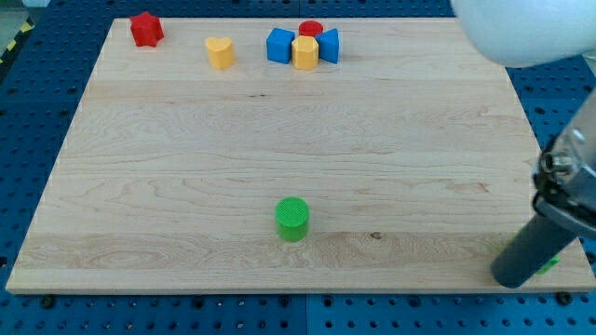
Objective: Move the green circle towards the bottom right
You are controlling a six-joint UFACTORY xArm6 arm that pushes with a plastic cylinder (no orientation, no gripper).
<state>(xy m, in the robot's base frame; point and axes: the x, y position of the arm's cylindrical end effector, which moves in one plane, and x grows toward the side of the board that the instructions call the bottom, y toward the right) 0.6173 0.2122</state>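
My tip (511, 277) rests at the board's (279, 140) bottom-right corner, touching no block I can confirm; a green sliver (549, 264) shows behind the rod, shape hidden. The green circle (292, 219) sits at nine o'clock, well apart. The arm's top is cropped.

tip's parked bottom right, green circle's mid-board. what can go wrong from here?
1. My tip sits at the view's bottom right, on the wrong side of the green circle; heading straight at it would push it left, away from the goal.
2. Something green is partly hidden behind the rod; the tip may disturb it on leaving.
3. The corner is near the board's edge; overshoot could drop the circle off.
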